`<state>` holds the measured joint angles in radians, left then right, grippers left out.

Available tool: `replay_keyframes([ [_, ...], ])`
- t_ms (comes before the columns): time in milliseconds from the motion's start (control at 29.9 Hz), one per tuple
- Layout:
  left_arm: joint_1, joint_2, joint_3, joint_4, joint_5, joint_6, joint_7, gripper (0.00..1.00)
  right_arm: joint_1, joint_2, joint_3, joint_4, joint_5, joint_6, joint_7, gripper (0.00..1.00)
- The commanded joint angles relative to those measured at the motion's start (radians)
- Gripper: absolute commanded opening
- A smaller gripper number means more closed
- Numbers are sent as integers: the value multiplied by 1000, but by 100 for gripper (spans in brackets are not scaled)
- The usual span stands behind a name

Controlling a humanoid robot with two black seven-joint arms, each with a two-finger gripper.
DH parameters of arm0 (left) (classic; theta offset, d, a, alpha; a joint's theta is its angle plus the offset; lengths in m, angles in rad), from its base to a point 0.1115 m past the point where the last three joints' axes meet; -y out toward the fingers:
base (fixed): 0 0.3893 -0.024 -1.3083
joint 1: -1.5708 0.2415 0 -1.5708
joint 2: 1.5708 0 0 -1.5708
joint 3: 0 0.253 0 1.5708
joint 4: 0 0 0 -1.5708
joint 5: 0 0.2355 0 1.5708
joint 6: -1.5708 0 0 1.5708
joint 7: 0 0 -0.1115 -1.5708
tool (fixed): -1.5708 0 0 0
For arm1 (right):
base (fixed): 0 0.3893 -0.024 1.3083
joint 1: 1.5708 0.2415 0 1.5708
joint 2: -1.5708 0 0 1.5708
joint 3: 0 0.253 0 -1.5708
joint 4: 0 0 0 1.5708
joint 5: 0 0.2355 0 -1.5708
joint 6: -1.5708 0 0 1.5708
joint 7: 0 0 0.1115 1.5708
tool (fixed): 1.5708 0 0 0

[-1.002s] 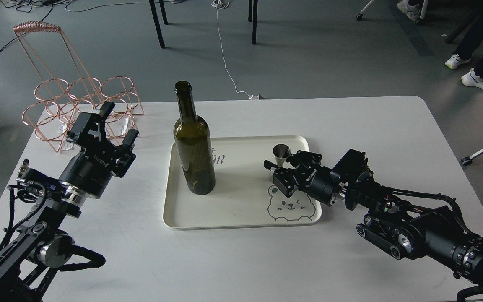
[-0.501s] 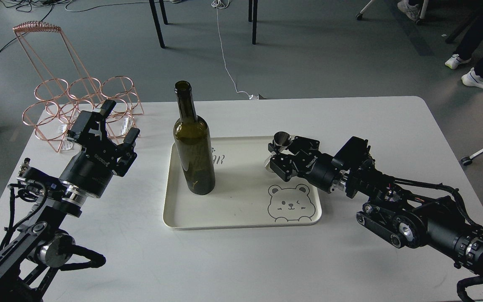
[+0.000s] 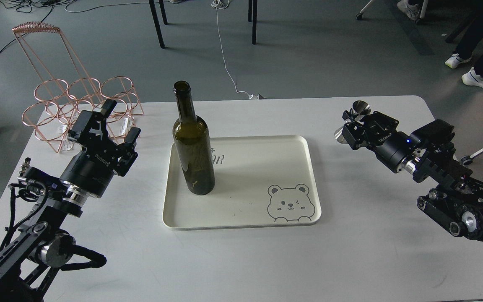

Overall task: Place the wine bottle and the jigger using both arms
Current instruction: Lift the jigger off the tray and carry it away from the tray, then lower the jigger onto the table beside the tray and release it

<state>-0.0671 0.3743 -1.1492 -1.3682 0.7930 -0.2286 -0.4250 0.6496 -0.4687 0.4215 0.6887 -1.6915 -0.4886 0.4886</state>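
Note:
The dark olive-green wine bottle (image 3: 193, 144) stands upright on the left part of the cream tray (image 3: 241, 212). My left gripper (image 3: 119, 121) is open and empty, to the left of the bottle and apart from it. My right gripper (image 3: 349, 126) is shut on the small silver jigger (image 3: 352, 121) and holds it tilted above the white table, to the right of the tray near the far right edge.
A copper wire bottle rack (image 3: 74, 100) stands at the table's far left corner, just behind my left gripper. The tray has a bear drawing (image 3: 288, 203) at its front right. Chair legs and a person's feet are on the floor beyond the table.
My right gripper has lifted the jigger off the tray and carried it to the right and away, out over the table. The left arm and the bottle have not moved.

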Motion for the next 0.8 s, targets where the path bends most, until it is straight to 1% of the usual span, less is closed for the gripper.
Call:
replay_keyframes([
  [0,1,-2,0,0,0,0,2,98,-48,-24,-1,0,13,0,0,26],
  [401,1,0,0,-2,0,0,2,98,-97,-11,-3,-37,13,0,0,27],
  [601,1,0,0,-2,0,0,2,98,-120,-11,-4,-37,15,0,0,30],
  [701,0,0,-1,-2,0,0,2,98,-120,-11,-4,-37,15,0,0,38],
  [735,0,0,-1,-2,0,0,0,98,-120,-11,-4,-37,15,0,0,42],
  [768,0,0,-1,-2,0,0,2,98,-119,-11,-4,-37,15,0,0,49],
])
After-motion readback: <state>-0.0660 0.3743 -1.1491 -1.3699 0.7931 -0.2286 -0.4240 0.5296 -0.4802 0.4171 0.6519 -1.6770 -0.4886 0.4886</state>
